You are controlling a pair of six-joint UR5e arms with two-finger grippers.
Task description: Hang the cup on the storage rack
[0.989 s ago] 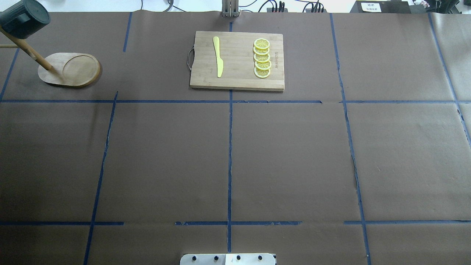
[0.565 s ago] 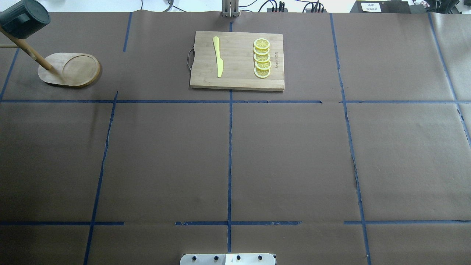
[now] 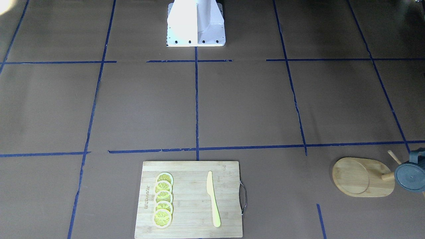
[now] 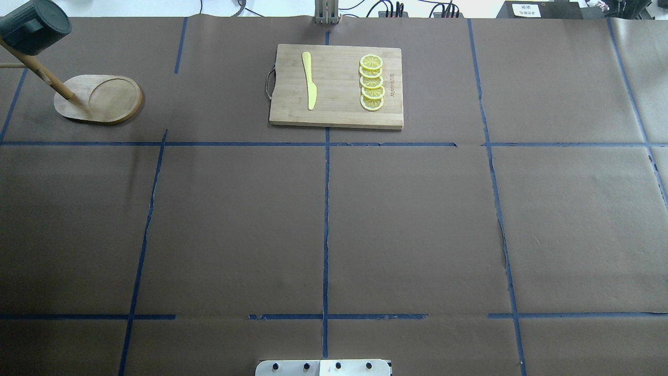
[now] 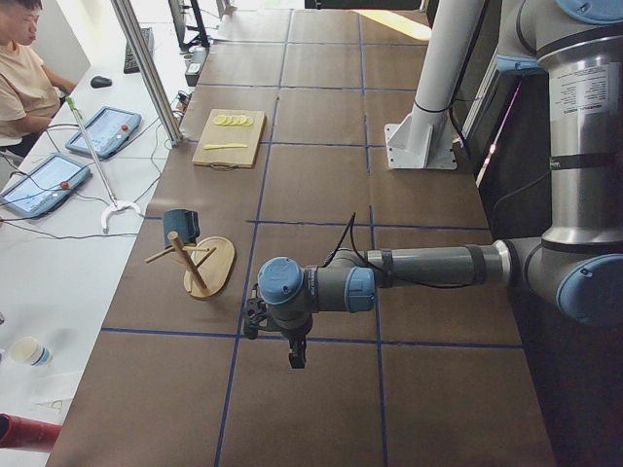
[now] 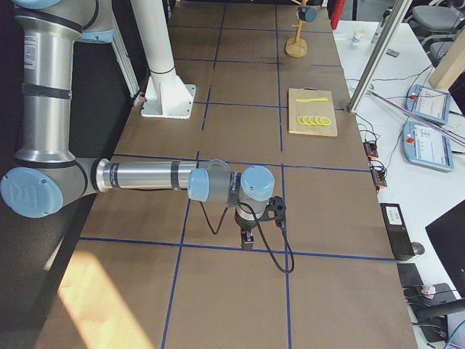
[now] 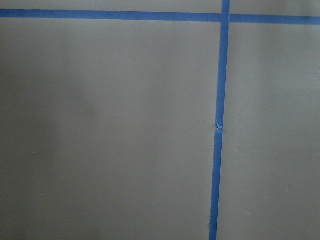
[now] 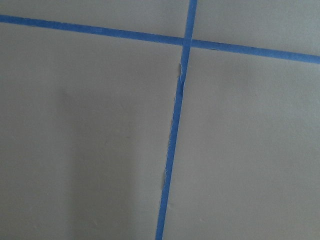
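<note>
The dark blue-grey cup (image 4: 32, 26) hangs at the top of the wooden storage rack (image 4: 104, 99) at the table's far left corner. It also shows in the front view (image 3: 411, 172), flat base outward, beside the rack's oval base (image 3: 358, 177). No gripper is near it. My left gripper (image 5: 295, 355) shows only in the left side view, pointing down over bare table short of the rack (image 5: 209, 268). My right gripper (image 6: 247, 240) shows only in the right side view, far from the rack (image 6: 296, 49). I cannot tell whether either is open or shut. Both wrist views show only brown paper and blue tape.
A bamboo cutting board (image 4: 339, 115) with a yellow knife (image 4: 310, 81) and several lemon slices (image 4: 371, 83) lies at the far middle. The robot's white base (image 3: 196, 23) stands at the near edge. An operator (image 5: 24, 68) sits beyond the table's far side.
</note>
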